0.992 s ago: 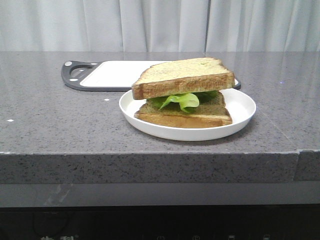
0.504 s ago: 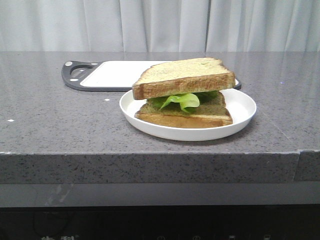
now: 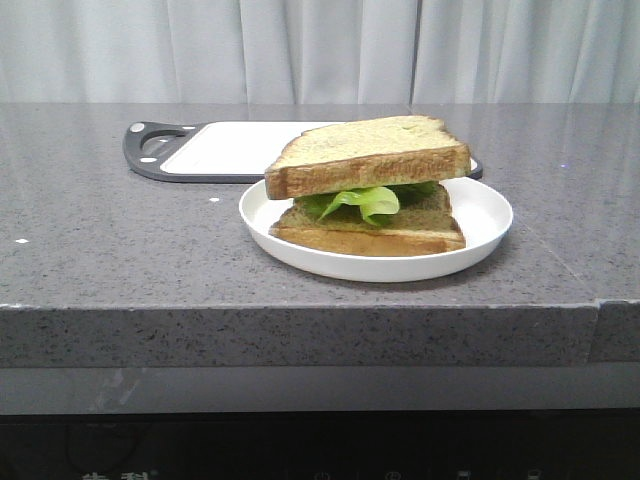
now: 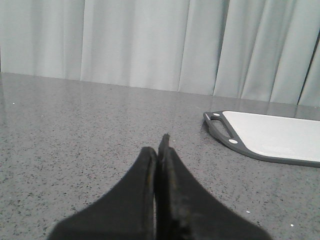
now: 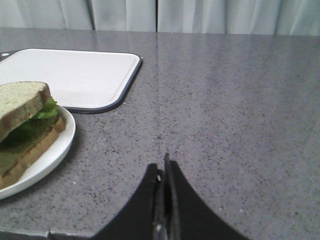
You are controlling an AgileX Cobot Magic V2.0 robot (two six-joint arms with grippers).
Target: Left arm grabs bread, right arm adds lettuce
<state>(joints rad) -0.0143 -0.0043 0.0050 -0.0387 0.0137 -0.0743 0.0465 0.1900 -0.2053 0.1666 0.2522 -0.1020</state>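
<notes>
Front view: cutting board (image 3: 240, 146) behind plate (image 3: 480, 215); both end effectors (image 4: 159, 150) (image 5: 165, 167) closed, empty.

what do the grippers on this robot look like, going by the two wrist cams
Both look alike. The left gripper has two matte black, wedge-shaped fingers, broad at the base and tapering to a thin point, with a slightly rough surface. The right gripper has the same black tapered fingers, with a sliver of lighter grey in the seam between them. No cables, markings or arm links show in these views.
</notes>
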